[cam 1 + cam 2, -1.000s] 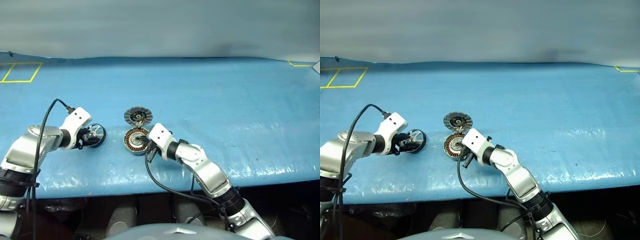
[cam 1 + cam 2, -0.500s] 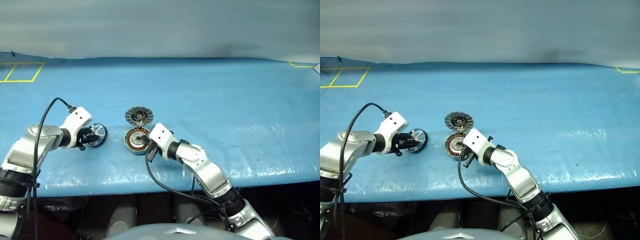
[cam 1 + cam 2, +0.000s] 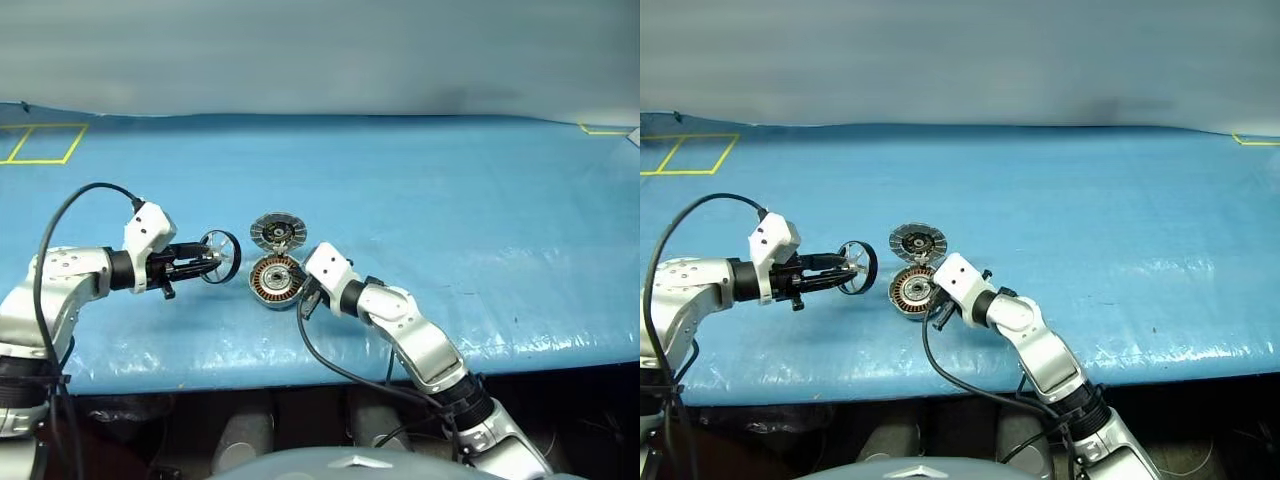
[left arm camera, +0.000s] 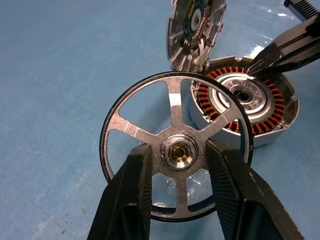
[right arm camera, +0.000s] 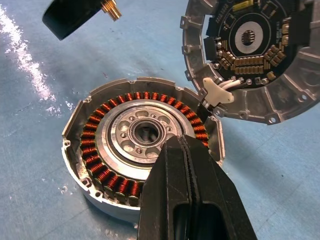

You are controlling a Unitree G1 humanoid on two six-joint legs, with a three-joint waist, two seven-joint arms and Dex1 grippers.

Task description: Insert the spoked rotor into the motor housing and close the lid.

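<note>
Left claw [image 4: 176,159]: clamped on the hub of the spoked rotor [image 4: 176,150], one black finger [image 4: 132,190] on each side, wheel held clear of the worktop [image 3: 450,200]
Right claw [image 5: 187,165]: fingers pressed together, nothing between them, tips resting on the inner ring of the motor housing [image 5: 142,165]
Claws counted: two, one per arm
Spoked rotor: one, dark rim with six flat silver spokes and a brass-centred hub; stands on edge in the grip, just left of the housing and apart from it
Motor housing: one, round silver puck lying flat on the blue worktop, ring of copper windings around a grey centre with a dark bore, cavity open
Lid [image 5: 250,55]: one, hinged at the housing's far edge, swung open and tilted back, ribbed inner face with a dark centre turned up
Worktop: one, blue covering; yellow tape outlines [image 3: 40,145] at the far left, one yellow corner [image 3: 600,127] at the far right
Cables: two, one black lead [image 3: 75,200] looping off each wrist
</note>
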